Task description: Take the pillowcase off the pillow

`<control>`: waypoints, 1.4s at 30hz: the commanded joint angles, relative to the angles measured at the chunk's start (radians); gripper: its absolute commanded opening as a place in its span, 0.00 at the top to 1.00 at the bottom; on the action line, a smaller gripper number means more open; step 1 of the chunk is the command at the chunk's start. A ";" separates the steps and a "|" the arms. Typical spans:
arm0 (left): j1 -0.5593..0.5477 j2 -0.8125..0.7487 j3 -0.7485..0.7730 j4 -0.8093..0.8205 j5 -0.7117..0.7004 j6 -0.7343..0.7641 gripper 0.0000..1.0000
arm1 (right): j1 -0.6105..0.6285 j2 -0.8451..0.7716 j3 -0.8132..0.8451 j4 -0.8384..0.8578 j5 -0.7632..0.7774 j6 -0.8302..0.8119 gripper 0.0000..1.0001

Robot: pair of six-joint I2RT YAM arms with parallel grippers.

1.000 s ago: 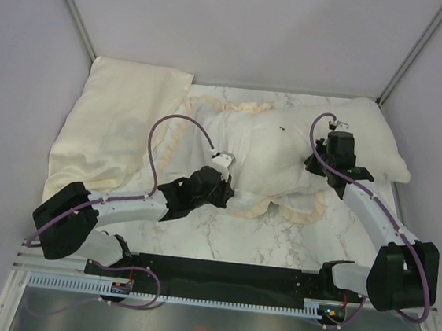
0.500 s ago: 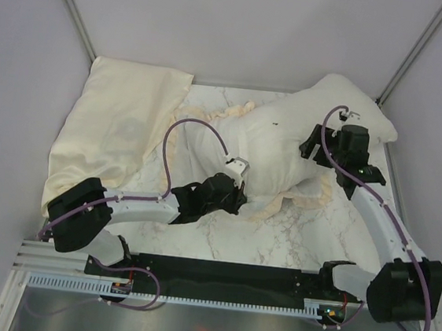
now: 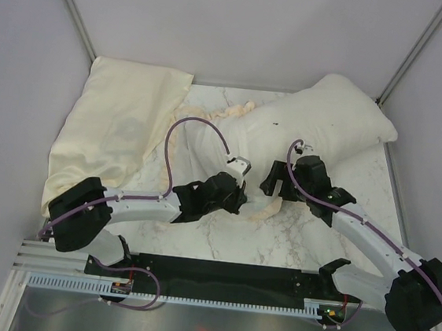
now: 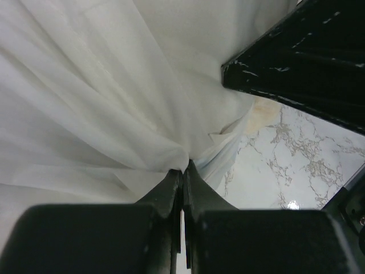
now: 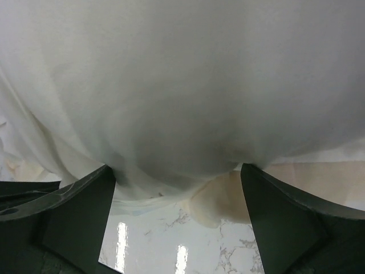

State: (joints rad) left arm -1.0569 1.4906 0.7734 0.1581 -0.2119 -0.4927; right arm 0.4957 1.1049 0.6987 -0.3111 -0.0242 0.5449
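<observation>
The plump off-white pillow [image 3: 346, 114] lies slanted at the back right, its left part running under the whitish pillowcase [image 3: 232, 139] with its cream frill [image 3: 238, 112]. My left gripper [image 3: 239, 199] is shut on a bunch of the pillowcase's near edge; in the left wrist view its jaws [image 4: 183, 169] pinch taut white fabric [image 4: 114, 103]. My right gripper [image 3: 273, 180] stands open just right of it, holding nothing. In the right wrist view the right gripper [image 5: 177, 188] faces the bulging white fabric [image 5: 188, 85], with the frill [image 5: 225, 197] on the marble below.
A flat pale-yellow cloth [image 3: 114, 130] covers the back left of the marble table [image 3: 300, 241]. Grey walls close in the back and both sides. The right gripper's black body [image 4: 302, 51] shows close by in the left wrist view.
The right gripper opened, let go at the pillow's near side and swung in towards the middle beside the left gripper. The pillow shifted to the back. The left gripper kept its hold.
</observation>
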 commanded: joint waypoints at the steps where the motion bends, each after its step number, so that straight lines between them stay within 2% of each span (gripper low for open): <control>1: -0.012 -0.044 0.017 -0.035 -0.024 0.009 0.98 | 0.007 0.003 -0.024 0.082 0.072 0.050 0.04; 4: -0.012 -0.067 0.009 -0.034 0.012 0.034 0.97 | 0.006 0.052 -0.037 0.160 0.087 0.023 0.08; 5: -0.012 -0.088 0.009 -0.038 0.017 0.043 0.90 | 0.006 0.068 -0.041 0.176 0.093 0.017 0.18; 6: -0.012 -0.104 0.009 -0.046 0.019 0.057 0.68 | 0.004 0.100 -0.045 0.194 0.099 0.013 0.27; 7: -0.012 -0.125 0.009 -0.051 0.010 0.066 0.56 | 0.006 0.116 -0.050 0.234 0.104 0.012 0.35; 8: -0.012 -0.171 0.009 -0.074 -0.004 0.075 0.41 | 0.006 0.140 -0.053 0.247 0.115 0.010 0.51; 9: -0.009 -0.200 0.009 -0.084 -0.035 0.095 0.21 | 0.004 0.150 -0.057 0.259 0.116 0.009 0.59; 10: -0.003 -0.225 0.013 -0.097 -0.044 0.106 0.15 | 0.006 0.159 -0.061 0.279 0.118 0.006 0.76; 12: 0.047 -0.285 0.024 -0.144 -0.052 0.117 0.06 | 0.006 0.170 -0.067 0.290 0.118 0.009 0.93; 13: 0.073 -0.297 0.030 -0.152 -0.053 0.111 0.05 | 0.006 0.168 -0.071 0.288 0.116 0.009 1.00; 17: 0.280 -0.308 0.049 -0.221 -0.046 0.059 0.01 | 0.006 0.115 -0.094 0.287 0.104 0.009 1.00; 20: 0.354 -0.271 0.070 -0.198 -0.055 0.048 0.00 | 0.006 0.073 -0.108 0.264 0.101 0.007 1.00; 23: 0.392 -0.207 0.099 -0.163 -0.066 0.037 0.00 | 0.006 0.040 -0.122 0.250 0.084 0.009 1.00; 32: 0.434 -0.026 0.132 0.063 0.028 0.031 0.01 | 0.006 -0.013 -0.131 0.213 0.073 0.006 1.00; 34: 0.442 0.020 0.127 0.104 0.063 0.042 0.18 | 0.006 -0.023 -0.131 0.211 0.070 0.009 1.00; 35: 0.445 0.034 0.129 0.128 0.071 0.049 0.45 | 0.006 -0.036 -0.130 0.211 0.069 0.009 1.00; 38: 0.452 0.063 0.129 0.133 0.080 0.052 0.98 | 0.006 -0.060 -0.116 0.181 0.081 0.004 1.00; 42: 0.486 0.045 0.087 0.110 0.068 0.042 0.98 | 0.004 -0.096 -0.055 0.119 0.183 -0.019 1.00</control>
State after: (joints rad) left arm -0.6052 1.5478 0.8703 0.2092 -0.1257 -0.4442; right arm 0.5072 1.0531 0.5797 -0.1230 0.0528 0.5556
